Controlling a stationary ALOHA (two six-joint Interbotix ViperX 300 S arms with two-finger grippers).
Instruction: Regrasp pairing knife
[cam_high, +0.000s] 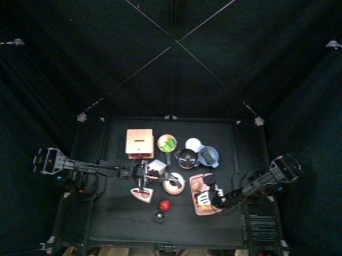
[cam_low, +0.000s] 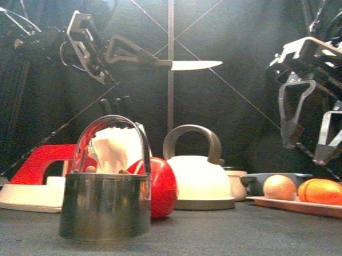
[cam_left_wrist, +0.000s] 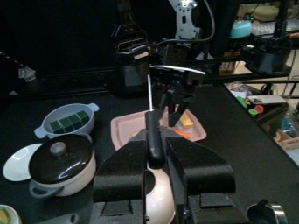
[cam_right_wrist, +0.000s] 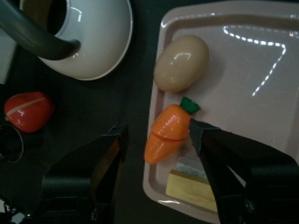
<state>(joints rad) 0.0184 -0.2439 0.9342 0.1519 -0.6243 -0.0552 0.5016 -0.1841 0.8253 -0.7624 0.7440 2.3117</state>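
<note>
Knife handle shows almost whole between the left gripper's fingers in the left wrist view, with the blade beyond it. In the top view the paring knife cannot be made out at all among the arms. The items on the pink tray (cam_right_wrist: 263, 96) are partly hidden: a pale yellow block (cam_right_wrist: 193, 188) runs behind the right gripper's jaw.

Paring knife (cam_low: 187, 65) is held in the air by the left gripper, jaws closed on its handle, well above the table things. In the front view the blade lies level, long axis running across the table, tip toward the right arm. Clear air lies around the blade; the right gripper (cam_low: 318, 125) hangs near but apart from the tip.

Right gripper: jaws spread, holding nothing, hovering over the pink tray. Between its jaws the right wrist view shows a toy carrot (cam_right_wrist: 169, 134) and beside it an egg-shaped piece (cam_right_wrist: 183, 61), both inside the tray rim. A white kettle (cam_right_wrist: 76, 31) sits just beside the tray, a red tomato (cam_right_wrist: 28, 110) near it.

Front view: a steel cup (cam_low: 104, 200) with a wire handle stands close to the table's front edge, and behind it a red piece (cam_low: 40, 165).
</note>
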